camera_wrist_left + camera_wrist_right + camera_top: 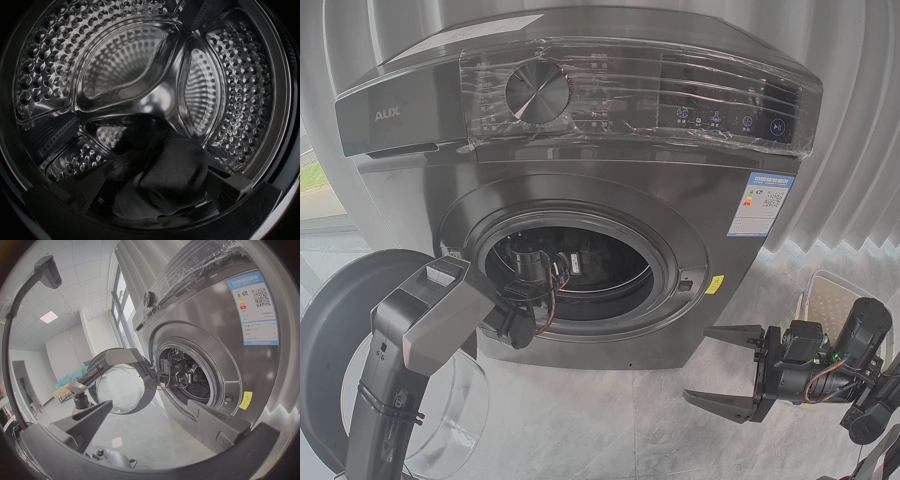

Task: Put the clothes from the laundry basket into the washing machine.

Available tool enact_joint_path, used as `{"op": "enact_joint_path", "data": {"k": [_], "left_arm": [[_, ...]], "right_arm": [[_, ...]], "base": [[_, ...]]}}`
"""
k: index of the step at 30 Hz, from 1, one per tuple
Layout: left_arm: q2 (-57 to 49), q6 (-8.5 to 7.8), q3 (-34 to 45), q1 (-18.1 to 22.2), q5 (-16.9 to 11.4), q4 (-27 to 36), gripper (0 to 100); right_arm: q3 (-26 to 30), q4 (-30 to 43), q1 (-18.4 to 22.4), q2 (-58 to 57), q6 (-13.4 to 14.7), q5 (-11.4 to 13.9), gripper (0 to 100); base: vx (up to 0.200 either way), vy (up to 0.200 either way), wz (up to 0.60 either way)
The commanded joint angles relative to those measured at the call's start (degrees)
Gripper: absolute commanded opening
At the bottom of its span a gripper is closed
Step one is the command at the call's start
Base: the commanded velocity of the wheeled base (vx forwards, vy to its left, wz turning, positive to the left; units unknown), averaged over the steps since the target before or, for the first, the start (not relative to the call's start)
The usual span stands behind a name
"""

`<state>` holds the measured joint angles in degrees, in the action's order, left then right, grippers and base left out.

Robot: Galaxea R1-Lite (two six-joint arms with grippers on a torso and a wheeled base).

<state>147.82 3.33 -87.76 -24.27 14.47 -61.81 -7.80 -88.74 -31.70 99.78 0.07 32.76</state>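
The grey washing machine (581, 187) stands with its round door (337, 325) swung open to the left. My left arm (531, 269) goes through the door opening into the drum (125, 62). Inside, my left gripper (159, 172) is open, its fingers spread wide on either side of a black garment (175, 175) that lies on the drum floor. Whether the fingers touch the cloth I cannot tell. My right gripper (697, 362) hangs open and empty above the floor, in front of the machine's lower right corner. The white laundry basket (831, 303) stands just behind it.
The open door's glass bowl (444, 400) juts out beside my left arm. Grey tiled floor (600, 425) spreads out in front of the machine. A pleated curtain (862, 156) hangs behind the machine and the basket.
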Motion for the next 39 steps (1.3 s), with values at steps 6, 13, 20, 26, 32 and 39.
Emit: {"op": "enact_joint_path", "data": {"k": [6, 13, 20, 26, 32, 39], "left_arm": [[-1.84, 0.1, 10.24, -0.16, 0.56, 4.59, 100], [-4.3, 6.25, 10.77, -0.25, 0.73, 9.95, 100], [-7.9, 13.37, 10.33, -0.78, 0.73, 15.14, 100], [-11.59, 15.66, 13.58, -1.22, 0.73, 17.07, 100], [-16.6, 15.74, 20.35, -3.24, 0.65, 16.54, 100], [-21.35, 15.3, 30.37, -7.37, 0.56, 14.87, 100]], "right_arm": [[-0.11, -0.03, -0.03, -0.55, -0.07, 0.03, 100], [-0.02, -0.03, -0.03, -0.55, -0.07, 0.03, 100], [-0.02, -0.03, -0.03, -0.55, -0.07, 0.03, 100], [-0.02, -0.03, -0.03, -0.55, -0.07, 0.03, 100], [-0.02, -0.03, -0.03, -0.55, -0.07, 0.03, 100], [-0.02, -0.03, -0.12, -0.64, -0.07, 0.03, 100]], "base": [[0.0, 0.0, 0.0], [0.0, 0.0, 0.0], [0.0, 0.0, 0.0], [0.0, 0.0, 0.0], [0.0, 0.0, 0.0], [0.0, 0.0, 0.0]]}}
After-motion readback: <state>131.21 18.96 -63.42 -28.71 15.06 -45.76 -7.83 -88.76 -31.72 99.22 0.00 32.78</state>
